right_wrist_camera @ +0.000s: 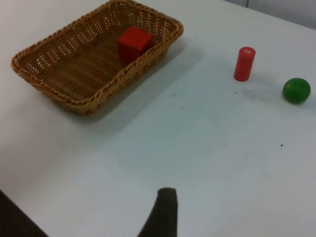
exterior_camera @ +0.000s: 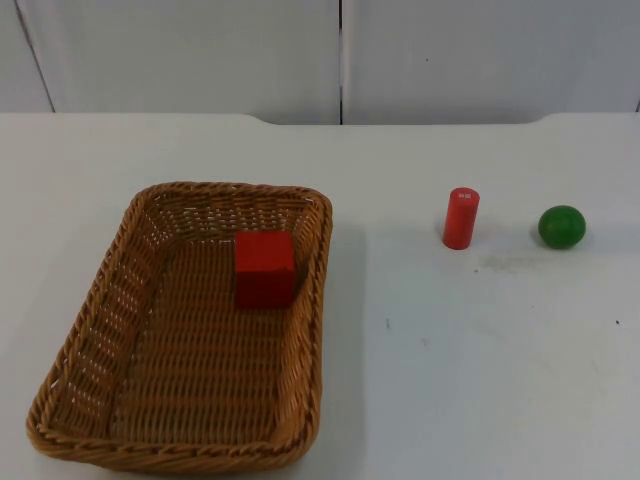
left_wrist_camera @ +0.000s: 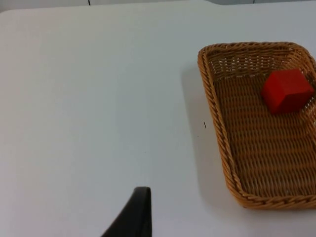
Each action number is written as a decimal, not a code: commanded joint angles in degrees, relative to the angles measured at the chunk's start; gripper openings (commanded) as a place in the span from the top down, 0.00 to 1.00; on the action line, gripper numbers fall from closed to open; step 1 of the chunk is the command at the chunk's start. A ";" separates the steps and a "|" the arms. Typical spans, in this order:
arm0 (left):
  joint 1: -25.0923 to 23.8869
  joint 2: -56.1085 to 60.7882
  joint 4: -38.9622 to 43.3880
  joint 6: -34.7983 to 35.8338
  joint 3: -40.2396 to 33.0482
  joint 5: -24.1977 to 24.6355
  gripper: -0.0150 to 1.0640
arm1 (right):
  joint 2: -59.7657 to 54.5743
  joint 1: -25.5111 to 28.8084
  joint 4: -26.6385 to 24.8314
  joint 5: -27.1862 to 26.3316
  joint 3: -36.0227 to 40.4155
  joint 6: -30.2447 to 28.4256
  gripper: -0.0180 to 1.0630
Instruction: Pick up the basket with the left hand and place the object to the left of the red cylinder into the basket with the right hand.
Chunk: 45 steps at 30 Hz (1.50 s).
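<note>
The wicker basket (exterior_camera: 230, 188) rests on the white table, left of centre. A red cube (exterior_camera: 265, 268) lies inside it, close to its far right wall. The red cylinder (exterior_camera: 461, 217) stands upright to the right of the basket. My left gripper (left_wrist_camera: 138, 217) waits over bare table, well off to the basket's (left_wrist_camera: 217, 121) left side and holding nothing. My right gripper (right_wrist_camera: 165, 212) waits over the front of the table, far from the basket (right_wrist_camera: 49, 86), the red cube (right_wrist_camera: 134, 42) and the red cylinder (right_wrist_camera: 244, 63).
A green ball (exterior_camera: 562, 227) sits right of the red cylinder, also seen as the green ball (right_wrist_camera: 296, 90) from the right wrist. The grey partition wall (exterior_camera: 340, 55) closes the table's far edge. Bare table (exterior_camera: 460, 360) lies right of the basket.
</note>
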<state>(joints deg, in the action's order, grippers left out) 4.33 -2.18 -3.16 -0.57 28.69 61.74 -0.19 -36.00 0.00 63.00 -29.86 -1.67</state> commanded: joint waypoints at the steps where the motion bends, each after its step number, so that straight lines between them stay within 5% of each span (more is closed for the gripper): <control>1: 0.31 0.44 0.00 -0.22 -0.24 -0.24 0.01 | 0.19 0.34 0.00 -1.14 0.44 -0.49 0.29; 15: 0.31 0.44 -0.42 -0.66 -0.24 -0.24 0.01 | 0.19 0.34 0.00 -1.14 0.43 -0.49 0.29; 22: 0.31 0.44 -0.33 -0.66 -0.24 -0.21 0.01 | 0.19 0.34 0.00 -1.14 0.43 -0.49 0.01; 45: 0.31 2.18 -0.32 -0.66 -0.05 0.26 0.01 | 0.19 0.34 0.00 -1.14 0.43 -0.49 0.01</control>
<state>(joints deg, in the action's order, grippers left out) 4.33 -0.23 -3.16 -1.20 28.69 61.99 -0.19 -36.00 0.00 62.54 -29.48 -1.67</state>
